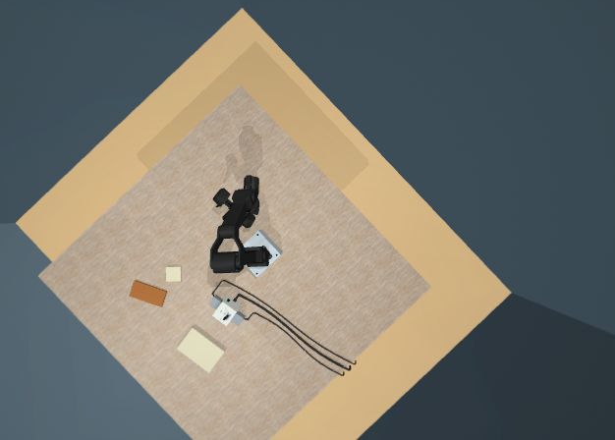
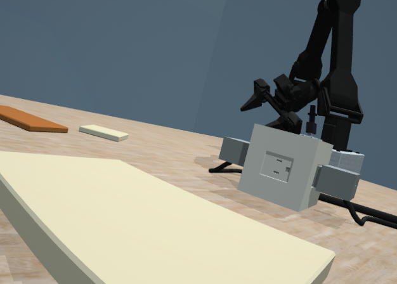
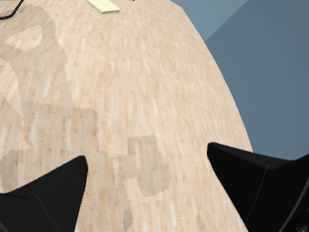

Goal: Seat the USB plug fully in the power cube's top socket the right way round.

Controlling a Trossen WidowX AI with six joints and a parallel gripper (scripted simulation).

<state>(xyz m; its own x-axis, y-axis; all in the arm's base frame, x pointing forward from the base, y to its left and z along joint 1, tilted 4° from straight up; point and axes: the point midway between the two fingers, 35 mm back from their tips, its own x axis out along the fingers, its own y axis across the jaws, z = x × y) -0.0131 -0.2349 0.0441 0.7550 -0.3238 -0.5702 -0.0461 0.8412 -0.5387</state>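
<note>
The power cube stands on the table, with an outlet on the face toward the exterior camera. The dark USB plug stands upright on top of it, a thin stem above its body and a little pale metal visible below it. Which way round the plug faces cannot be told. My gripper is wide open and empty. It is beyond the cube in the exterior view, off to the side of the plug and not touching it. The wrist view shows only table between the fingertips, with neither cube nor plug in it.
Grey side plugs sit on two cube sides. Black cables run to the table edge. A large cream block, a small cream block and an orange block lie nearby.
</note>
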